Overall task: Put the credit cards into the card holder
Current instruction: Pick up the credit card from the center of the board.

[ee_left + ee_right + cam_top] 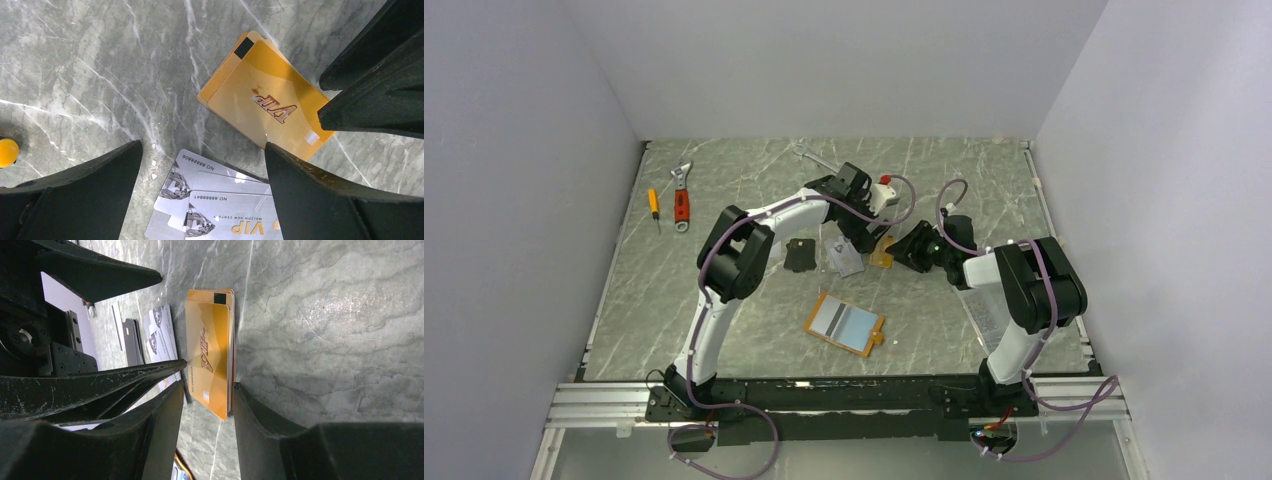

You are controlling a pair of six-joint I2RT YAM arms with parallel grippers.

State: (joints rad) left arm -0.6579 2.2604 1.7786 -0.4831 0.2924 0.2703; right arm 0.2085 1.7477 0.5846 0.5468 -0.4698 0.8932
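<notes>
The card holder (844, 325) lies open on the table in front of both arms, orange-edged with clear and dark pockets facing up. Behind it, a small stack of orange-tan credit cards (270, 110) lies flat beside overlapping silver-grey credit cards (220, 200). My left gripper (203, 145) hangs wide open just above the silver cards and holds nothing. My right gripper (209, 386) is turned sideways and low at the orange stack (210, 345). Its jaws stand partly apart around the stack's near corner; one finger (240, 395) touches the stack's edge and the other stays clear.
A flat black item (800, 255) lies left of the silver cards. A red-handled wrench (682, 205) and a small yellow screwdriver (654, 205) rest at the far left. The two grippers are close together, with the right gripper's fingers (380, 75) in the left wrist view.
</notes>
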